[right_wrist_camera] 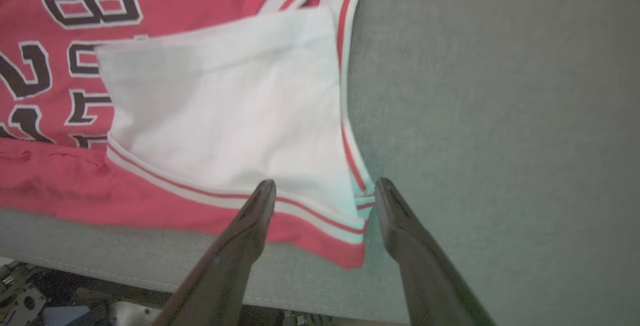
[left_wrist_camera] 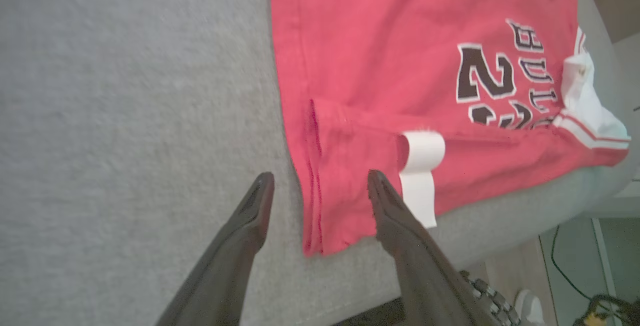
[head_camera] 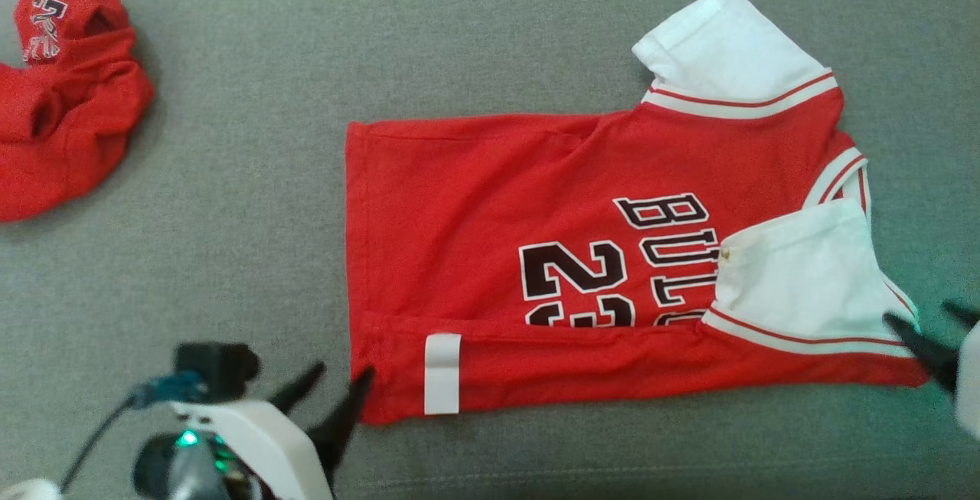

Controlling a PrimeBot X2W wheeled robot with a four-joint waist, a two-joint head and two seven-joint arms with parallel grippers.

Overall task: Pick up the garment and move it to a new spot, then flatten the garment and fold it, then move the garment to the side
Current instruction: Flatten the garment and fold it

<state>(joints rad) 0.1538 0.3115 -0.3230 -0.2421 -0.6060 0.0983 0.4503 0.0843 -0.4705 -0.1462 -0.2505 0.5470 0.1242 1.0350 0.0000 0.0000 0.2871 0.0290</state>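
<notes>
garment (head_camera: 536,201): lying on surface (head_camera: 230,178), centre to 3 o'clock, near edge folded
left jaws: gaping, 7 o'clock, straddling hem corner
right jaws: gaping, 4 o'clock, straddling shoulder corner; likely letting fold settle

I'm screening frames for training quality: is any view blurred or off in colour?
Head view: fairly crisp, jersey deep red. Left wrist view: washed out, jersey pinkish, grey surface smeared. Right wrist view: soft, greenish cast on white sleeve by right end effector.

The right claw (right_wrist_camera: 324,188) is spread wide at a corner of the red jersey (right_wrist_camera: 60,181). Its white sleeve (right_wrist_camera: 220,106) lies folded over the lettering on the grey surface (right_wrist_camera: 500,116).
</notes>
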